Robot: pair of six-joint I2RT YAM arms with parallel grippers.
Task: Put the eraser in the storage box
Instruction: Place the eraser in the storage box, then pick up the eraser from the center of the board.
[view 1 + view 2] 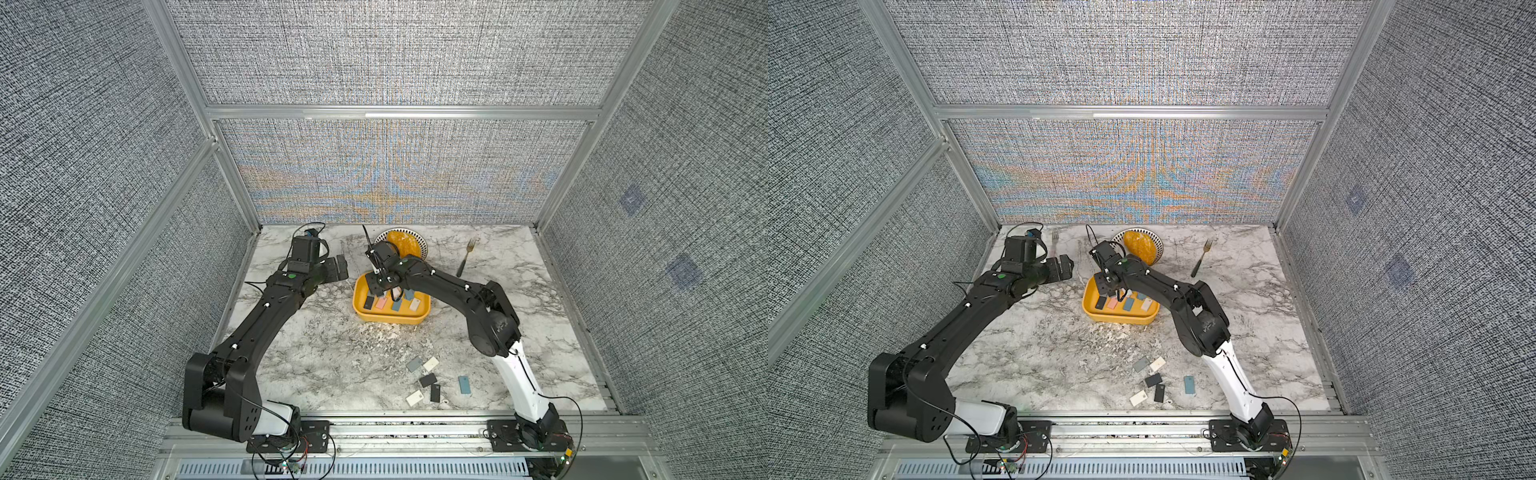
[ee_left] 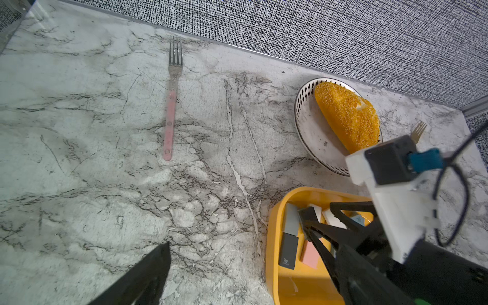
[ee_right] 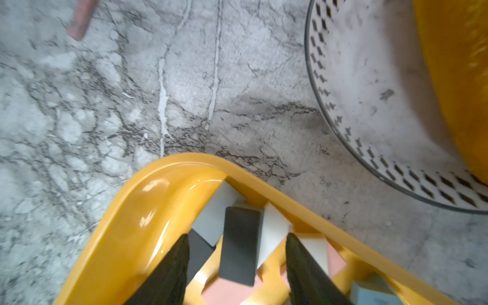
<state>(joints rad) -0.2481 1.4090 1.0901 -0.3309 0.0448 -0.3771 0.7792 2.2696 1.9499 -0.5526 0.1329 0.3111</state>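
The yellow storage box (image 1: 390, 318) (image 1: 1121, 321) stands mid-table and holds several erasers: black (image 1: 368, 302), pink (image 1: 381, 303), blue (image 1: 397, 305) and white (image 1: 414, 305). My right gripper (image 1: 384, 291) (image 3: 237, 264) reaches down into the box's far left corner (image 3: 148, 200). It is open, with a dark grey eraser (image 3: 240, 243) between its fingers and a gap on both sides. That eraser lies across grey, white and pink ones. My left gripper (image 1: 340, 266) hovers open and empty left of the box; one fingertip (image 2: 153, 272) shows over bare marble.
Several loose erasers (image 1: 428, 379) lie near the front edge, right of centre. A patterned plate (image 1: 420, 240) with bread (image 1: 401, 243) stands just behind the box. A dark-handled fork (image 1: 464, 259) lies back right, and a pink-handled fork (image 2: 170, 118) back left.
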